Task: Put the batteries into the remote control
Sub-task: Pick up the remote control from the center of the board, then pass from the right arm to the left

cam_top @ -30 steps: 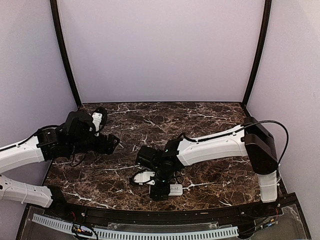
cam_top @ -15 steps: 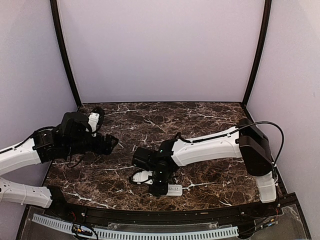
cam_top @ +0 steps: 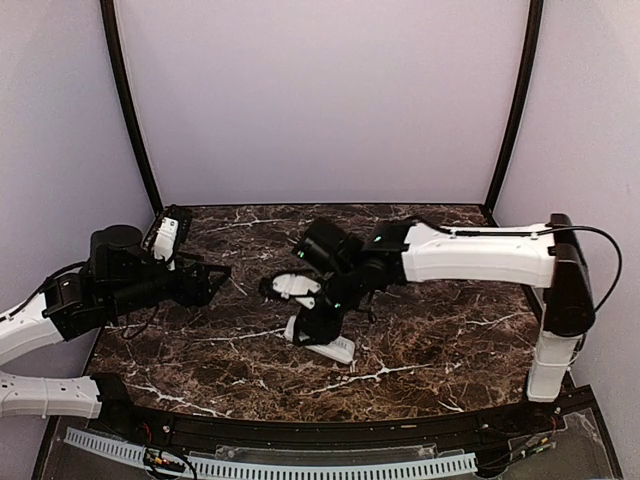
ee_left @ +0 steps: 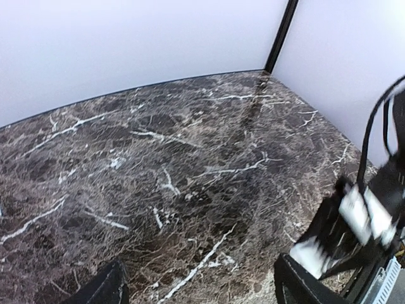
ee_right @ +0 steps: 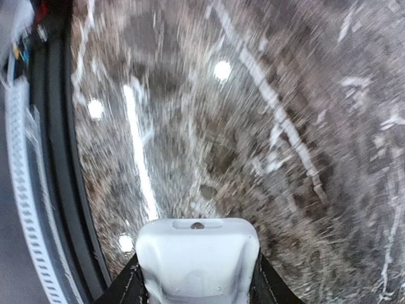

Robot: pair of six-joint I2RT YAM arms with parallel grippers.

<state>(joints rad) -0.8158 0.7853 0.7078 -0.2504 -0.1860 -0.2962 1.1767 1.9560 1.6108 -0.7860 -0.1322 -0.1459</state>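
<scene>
The remote control (cam_top: pixel 336 348), a small white bar, sits tilted in my right gripper (cam_top: pixel 318 328) just left of the table's middle. In the right wrist view its rounded white end (ee_right: pixel 197 253) fills the gap between the black fingers (ee_right: pixel 128 284), and my right gripper (ee_right: pixel 197 278) is shut on it, with the marble blurred behind. My left gripper (cam_top: pixel 214 272) stands open at the left, a good way from the remote. In the left wrist view its gripper (ee_left: pixel 199 282) has only bare marble between its fingertips. The batteries are out of view.
The dark marble table (cam_top: pixel 430 330) is bounded by pale walls and two black corner posts (cam_top: pixel 512 110). A black rail runs along the near edge (cam_top: pixel 330 428). The right arm's wrist (ee_left: pixel 357 218) shows blurred at the right of the left wrist view.
The right gripper closed on the remote and carried it from near the front edge back and slightly left. The right arm's elbow swung out to the right. The left arm rose a little.
</scene>
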